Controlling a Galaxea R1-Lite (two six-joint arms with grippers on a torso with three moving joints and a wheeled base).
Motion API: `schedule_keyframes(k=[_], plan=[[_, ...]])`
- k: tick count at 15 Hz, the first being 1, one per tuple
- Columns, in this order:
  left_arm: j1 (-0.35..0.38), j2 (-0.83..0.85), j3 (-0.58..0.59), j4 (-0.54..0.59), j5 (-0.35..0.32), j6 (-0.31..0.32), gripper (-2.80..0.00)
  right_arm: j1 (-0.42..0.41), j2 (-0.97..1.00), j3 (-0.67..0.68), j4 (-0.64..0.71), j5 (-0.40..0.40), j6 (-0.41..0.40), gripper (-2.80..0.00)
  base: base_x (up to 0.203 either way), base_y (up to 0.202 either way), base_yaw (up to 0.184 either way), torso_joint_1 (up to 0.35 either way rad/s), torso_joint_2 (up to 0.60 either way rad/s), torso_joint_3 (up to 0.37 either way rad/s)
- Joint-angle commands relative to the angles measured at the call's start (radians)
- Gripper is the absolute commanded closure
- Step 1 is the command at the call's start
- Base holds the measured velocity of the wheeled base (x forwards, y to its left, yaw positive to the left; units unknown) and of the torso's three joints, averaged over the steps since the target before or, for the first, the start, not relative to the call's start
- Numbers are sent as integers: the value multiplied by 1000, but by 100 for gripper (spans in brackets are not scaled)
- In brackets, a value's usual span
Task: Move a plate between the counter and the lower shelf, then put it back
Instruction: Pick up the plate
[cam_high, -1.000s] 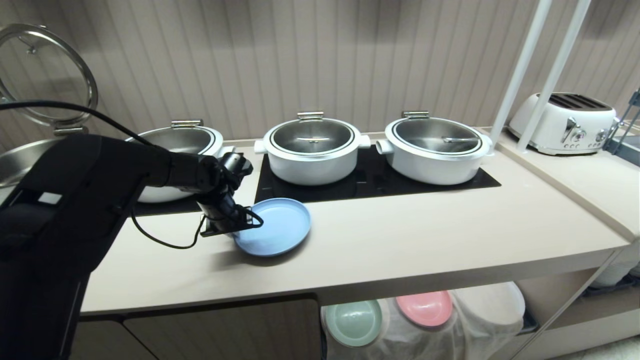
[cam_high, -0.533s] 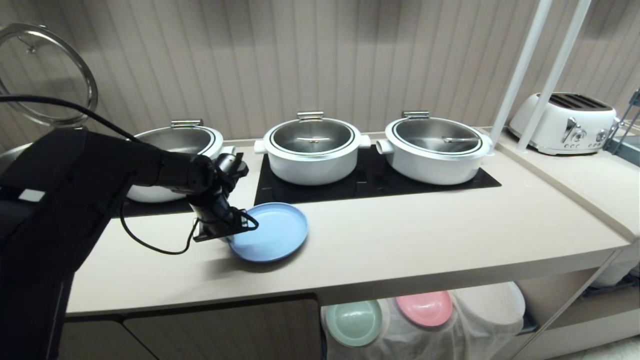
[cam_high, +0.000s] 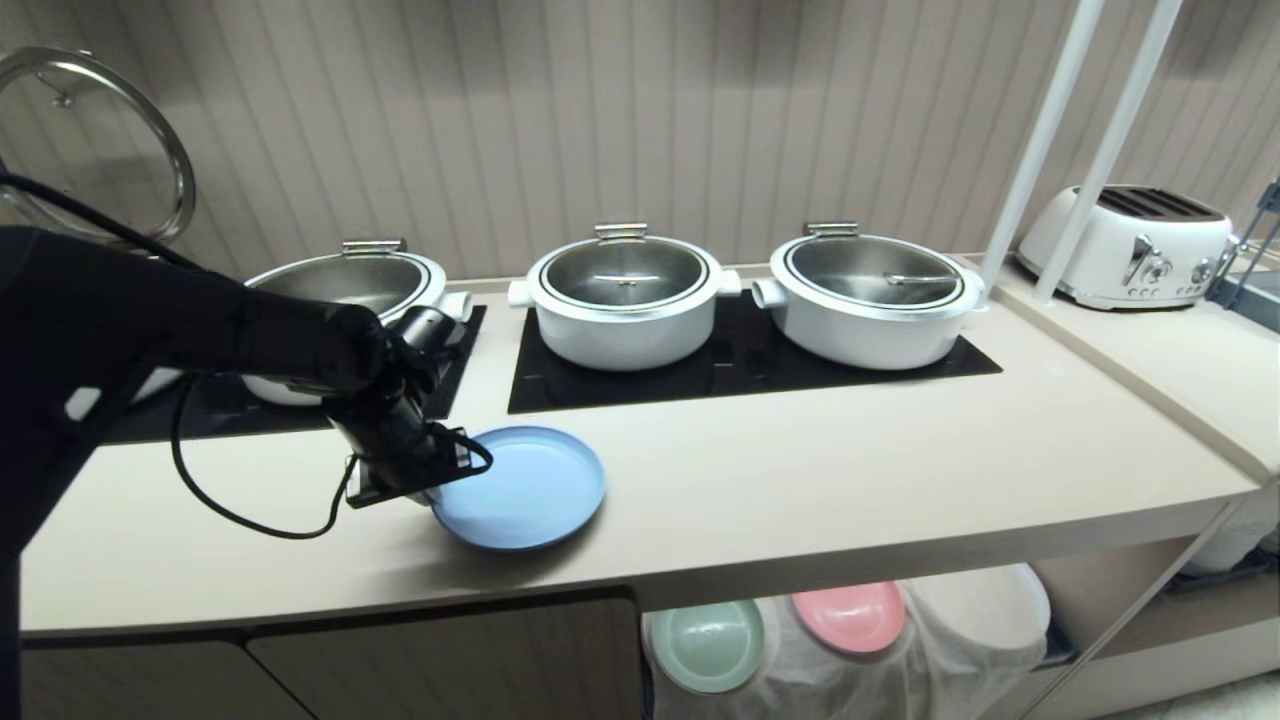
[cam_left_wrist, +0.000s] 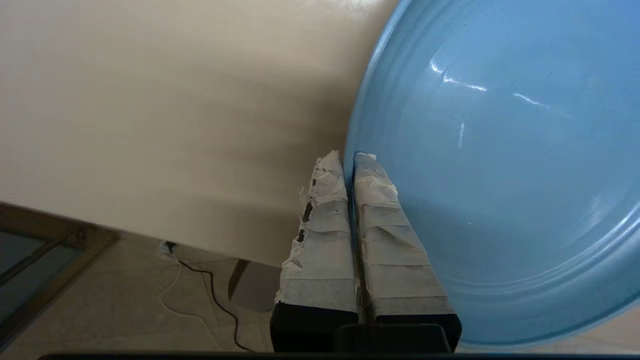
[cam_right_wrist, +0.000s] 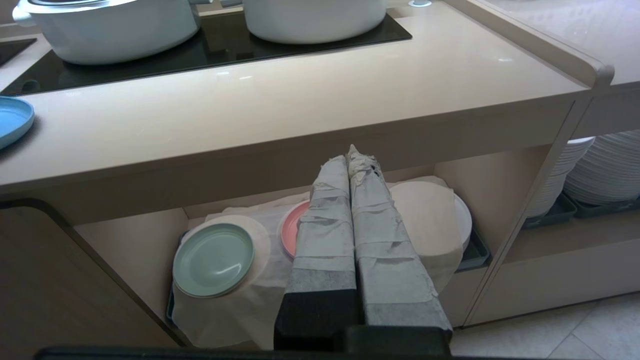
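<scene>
Item: plate (cam_high: 525, 488), light blue, raised rim. Location: held just above the table (cam_high: 800, 480), near its front edge, forward of the black inset panels (cam_high: 740, 370).

Left claw (cam_high: 440, 478): fingers pressed together on the plate's near rim, holding it.

Change: over the last second plate and claw have come toward the table's front edge and leftward. Judged: the plate is being drawn off toward the lower shelf (cam_right_wrist: 320, 235); that leg has not reached it.

Right claw (cam_right_wrist: 351, 152): closed, empty, idle before the lower shelf.

Brands, labels, writing: none legible.
</scene>
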Motion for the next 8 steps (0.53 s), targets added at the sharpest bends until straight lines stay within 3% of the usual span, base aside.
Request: schedule_keyframes(k=[1,8], plan=[[6,-89,66,3,1,-5,0,0,0,0,0,0,0,0,0,0,0,0,0,0],[13,-246,306,-21,-24,-120,0,0,0,0,0,0,0,0,0,0,0,0,0,0]])
